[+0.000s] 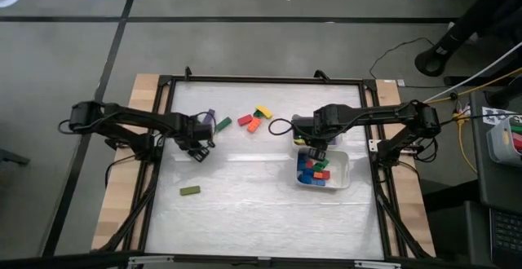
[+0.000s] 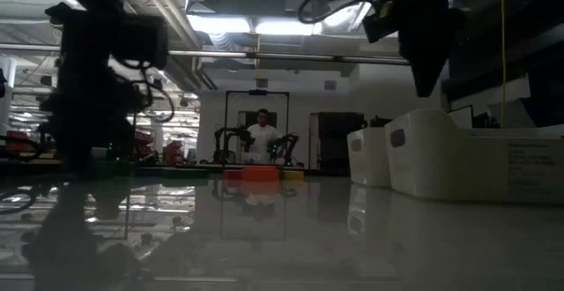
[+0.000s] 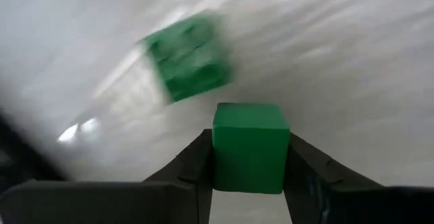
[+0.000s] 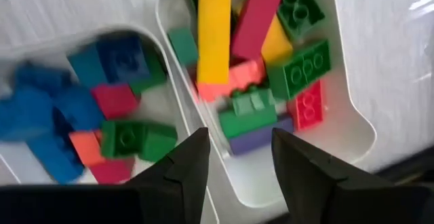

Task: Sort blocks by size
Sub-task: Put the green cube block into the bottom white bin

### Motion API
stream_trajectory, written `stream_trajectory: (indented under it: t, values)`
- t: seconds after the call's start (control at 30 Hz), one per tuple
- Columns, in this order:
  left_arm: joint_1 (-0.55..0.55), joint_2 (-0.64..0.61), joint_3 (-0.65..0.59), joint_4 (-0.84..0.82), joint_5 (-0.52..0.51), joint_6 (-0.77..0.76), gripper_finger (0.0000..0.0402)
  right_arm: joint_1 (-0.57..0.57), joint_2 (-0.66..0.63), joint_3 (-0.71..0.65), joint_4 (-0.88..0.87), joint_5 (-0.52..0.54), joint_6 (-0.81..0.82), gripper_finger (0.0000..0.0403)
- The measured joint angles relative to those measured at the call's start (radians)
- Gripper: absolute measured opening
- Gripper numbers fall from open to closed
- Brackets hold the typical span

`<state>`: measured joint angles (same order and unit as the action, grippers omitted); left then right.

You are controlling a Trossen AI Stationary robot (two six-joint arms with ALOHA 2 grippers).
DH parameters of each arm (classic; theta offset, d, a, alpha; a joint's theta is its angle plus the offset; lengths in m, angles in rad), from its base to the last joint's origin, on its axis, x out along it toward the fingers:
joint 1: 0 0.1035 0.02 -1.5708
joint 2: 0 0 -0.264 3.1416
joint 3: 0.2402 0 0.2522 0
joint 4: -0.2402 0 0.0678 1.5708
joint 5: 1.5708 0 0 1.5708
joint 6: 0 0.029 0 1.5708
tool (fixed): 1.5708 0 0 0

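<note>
Left fingers clenched on a small green plastic cube, well apart from the white plastic tray, out on the left arm's side of it.

To do the carry well: lift clear of the tabletop first, keep the cube square in the clamp, head for the tray, and release among the short pieces, not the long bars.

Right fingers released and empty, hanging straight over the tray and its heap of mixed bricks. Likely in the way of any drop there, so wait or go round.

Loose between cube and tray: a green brick, a purple brick, then a red brick, an orange brick and a yellow brick. Farther from the tray, alone, an olive bar.
</note>
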<state>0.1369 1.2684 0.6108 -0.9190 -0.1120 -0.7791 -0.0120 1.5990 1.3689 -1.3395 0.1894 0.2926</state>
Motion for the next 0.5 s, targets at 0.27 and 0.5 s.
stream_trajectory:
  t: [0.27,0.5]
  values:
    - [0.0,-0.021,0.028,0.426,0.198,0.028,0.0119,0.0,0.0,0.0,0.044,0.0,-0.041,0.0161]
    - [0.0,-0.021,0.029,0.928,0.282,0.027,0.0126,0.055,0.0,-0.041,0.359,0.003,-0.155,0.0161]
